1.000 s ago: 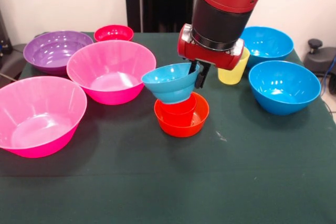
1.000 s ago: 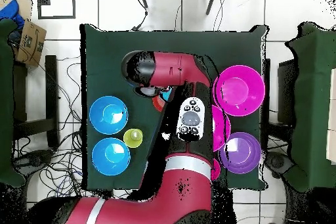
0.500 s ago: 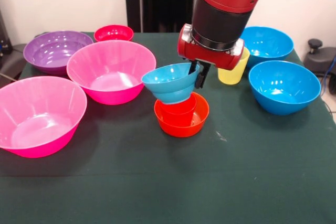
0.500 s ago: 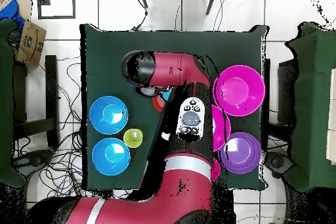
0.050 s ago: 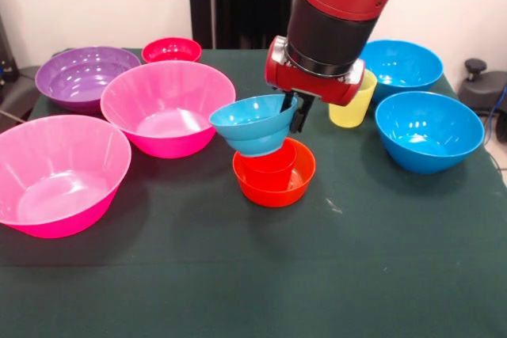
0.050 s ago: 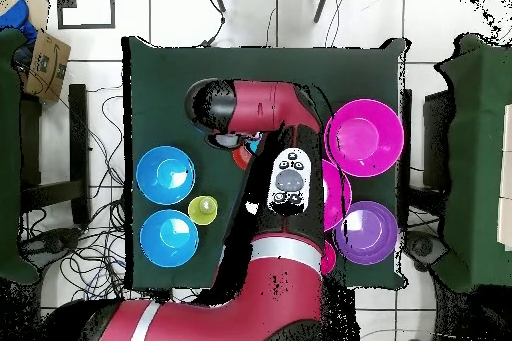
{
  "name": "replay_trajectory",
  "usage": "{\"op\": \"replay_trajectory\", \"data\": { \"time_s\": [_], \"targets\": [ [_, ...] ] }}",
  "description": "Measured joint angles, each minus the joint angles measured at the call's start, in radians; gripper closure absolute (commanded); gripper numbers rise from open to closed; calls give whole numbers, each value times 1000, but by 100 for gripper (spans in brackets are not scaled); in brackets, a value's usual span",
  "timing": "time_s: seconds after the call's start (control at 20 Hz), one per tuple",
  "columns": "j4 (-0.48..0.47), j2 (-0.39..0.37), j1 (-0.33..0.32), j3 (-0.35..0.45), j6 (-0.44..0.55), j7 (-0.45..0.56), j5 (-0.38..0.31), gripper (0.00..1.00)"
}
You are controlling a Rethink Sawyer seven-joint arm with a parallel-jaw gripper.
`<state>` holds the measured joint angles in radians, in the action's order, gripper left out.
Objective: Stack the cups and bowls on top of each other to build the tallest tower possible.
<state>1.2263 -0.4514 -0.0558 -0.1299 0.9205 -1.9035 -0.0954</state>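
Front view: fingers (image 5: 295, 113) apparently clamped on tilted light-blue bowl (image 5: 252, 124)'s rim, mouth up-left, above red cup (image 5: 272, 167).

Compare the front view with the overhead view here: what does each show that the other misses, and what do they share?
Front only: the gripper shut on the rim of the tilted small light-blue bowl, above the red cup sitting in the small orange bowl; also the small red bowl.

Overhead only: the arm covers that stack, but the floor's cables and a cardboard box show.

Both: yellow cup, two large blue bowls, pink bowls, purple bowl.
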Motion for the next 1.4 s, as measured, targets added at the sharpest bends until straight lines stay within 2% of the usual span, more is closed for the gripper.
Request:
{"op": "replay_trajectory", "data": {
  "time_s": [0.5,1.4],
  "targets": [
    [39,0,-1,0,0,0,-19,100],
    [46,24,-2,5,0,0,-19,100]
  ]
}}
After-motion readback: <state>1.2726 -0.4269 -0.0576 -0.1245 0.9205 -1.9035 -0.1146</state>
